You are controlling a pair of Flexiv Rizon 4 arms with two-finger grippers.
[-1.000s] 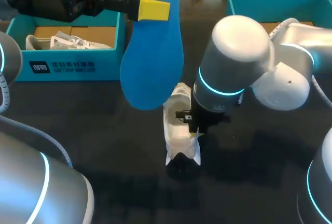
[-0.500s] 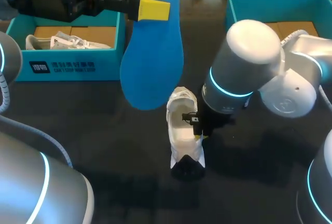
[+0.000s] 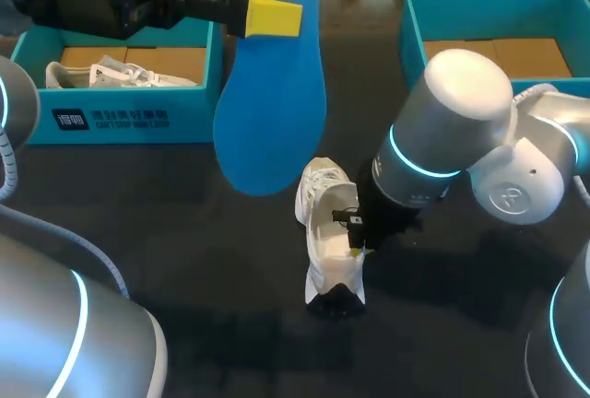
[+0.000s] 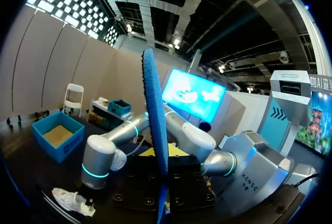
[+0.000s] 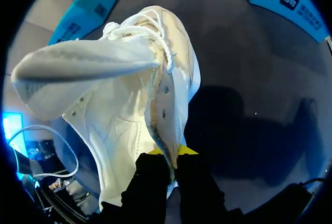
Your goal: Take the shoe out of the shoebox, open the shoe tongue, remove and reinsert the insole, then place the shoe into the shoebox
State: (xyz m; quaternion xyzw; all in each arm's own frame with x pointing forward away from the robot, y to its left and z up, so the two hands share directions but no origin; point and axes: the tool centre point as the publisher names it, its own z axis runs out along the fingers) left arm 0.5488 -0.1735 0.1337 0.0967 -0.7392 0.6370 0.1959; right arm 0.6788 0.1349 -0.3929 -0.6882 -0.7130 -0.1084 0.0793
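Shoe (image 3: pixel 323 232), white, loose-laced, tongue open; blue insole (image 3: pixel 272 112) in left hand (image 3: pixel 274 16)

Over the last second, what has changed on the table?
The right end effector, shut on the shoe, pulled it slightly right and nearer the camera. The left end effector kept holding the blue insole aloft; both shoeboxes stayed put.

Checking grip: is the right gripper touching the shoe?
Touching. Right wrist view: the right gripper pinches the shoe by its side wall, between both fingers.
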